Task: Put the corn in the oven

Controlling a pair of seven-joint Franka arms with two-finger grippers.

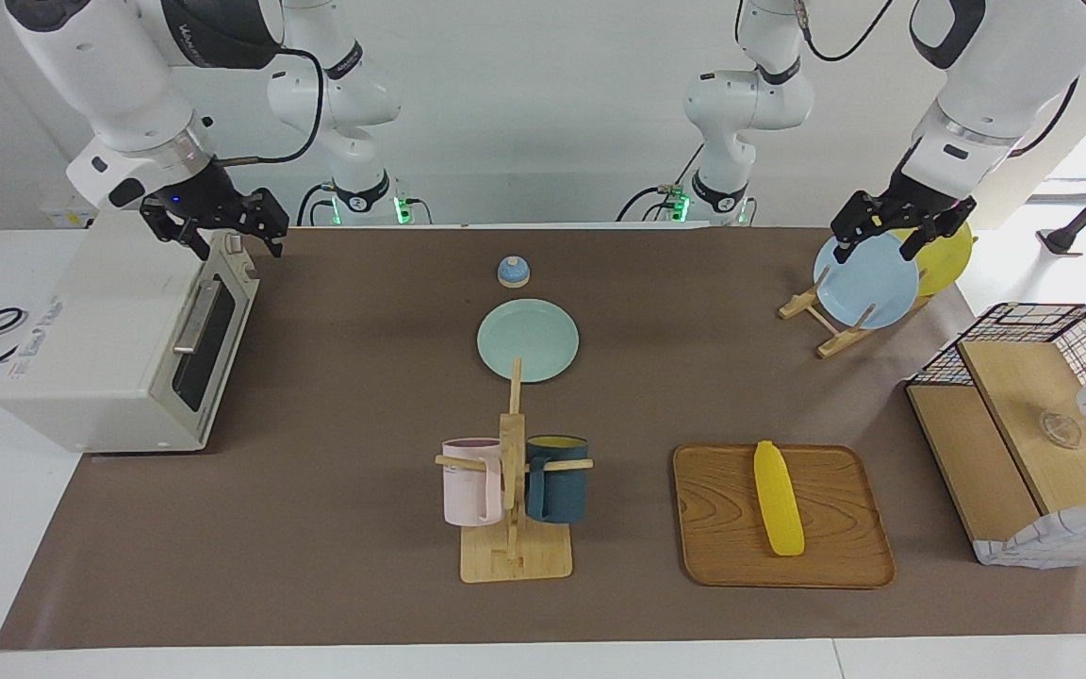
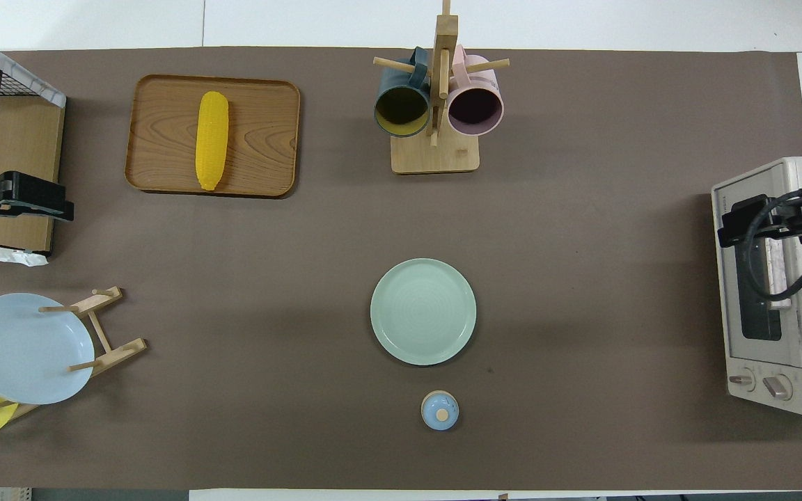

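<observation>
The corn [image 1: 779,498] lies flat and crosswise on the wooden tray [image 1: 845,556] in the lower right of the facing view, well apart from the oven [image 1: 81,377], which sits at the left edge of that view at the right arm's end of the table. The oven's glass door is closed, so nothing can go in until it is opened; that probably explains why the right gripper [image 1: 215,226] hangs over the oven's upper front edge, just above the bar handle [image 1: 192,316], with its fingers spread wide and holding nothing. The left gripper [image 1: 894,226] is up in the air over the plate rack [image 1: 830,330] in the upper right of the frame, also wide open and empty; it seems placed to go for the corn, which lies at its end of the table. The tray carries only the corn. The rack holds a blue plate [image 1: 868,283] and a yellow plate [image 1: 948,253] on edge. The mug tree [image 1: 513,528] at lower centre carries a pink mug [image 1: 470,483] and a dark blue mug [image 1: 557,481], both hung sideways; in the overhead view they look empty. A green plate [image 1: 528,339] lies bare at mid-table, with a small blue lid [image 1: 513,272] just above it. No step of the task looks done yet.
</observation>
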